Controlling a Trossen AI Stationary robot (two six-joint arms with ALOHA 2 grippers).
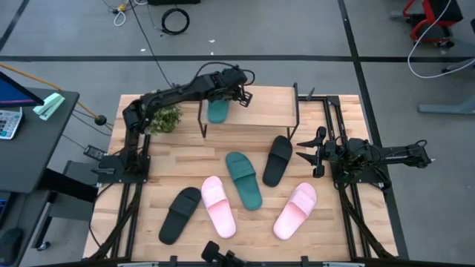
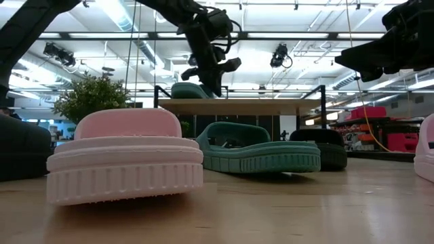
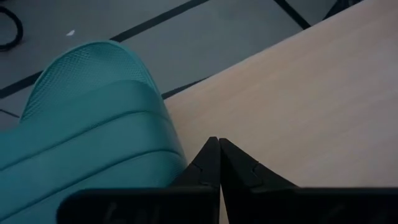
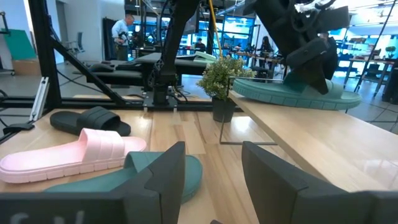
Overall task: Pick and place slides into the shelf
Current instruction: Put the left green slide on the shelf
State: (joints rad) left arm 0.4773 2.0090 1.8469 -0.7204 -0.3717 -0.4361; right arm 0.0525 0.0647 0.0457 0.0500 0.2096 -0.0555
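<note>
The shelf stands at the table's far middle, and one teal slide lies sole-down on its top board. My left gripper is shut and points slantwise down at the board, right beside that slide's strap. On the table lie another teal slide, two black slides and two pink slides. My right gripper waits open at the table's right, level, with nothing between its fingers. My left gripper's shut fingers stand close against the side of the teal slide, below its strap, slanting down from above over the shelf's top board. Whether the finger's outer side touches the slide, I cannot tell.
A small potted plant stands at the shelf's left end. The shelf's top board is bare to the right of the teal slide. A person shows far off in the room.
</note>
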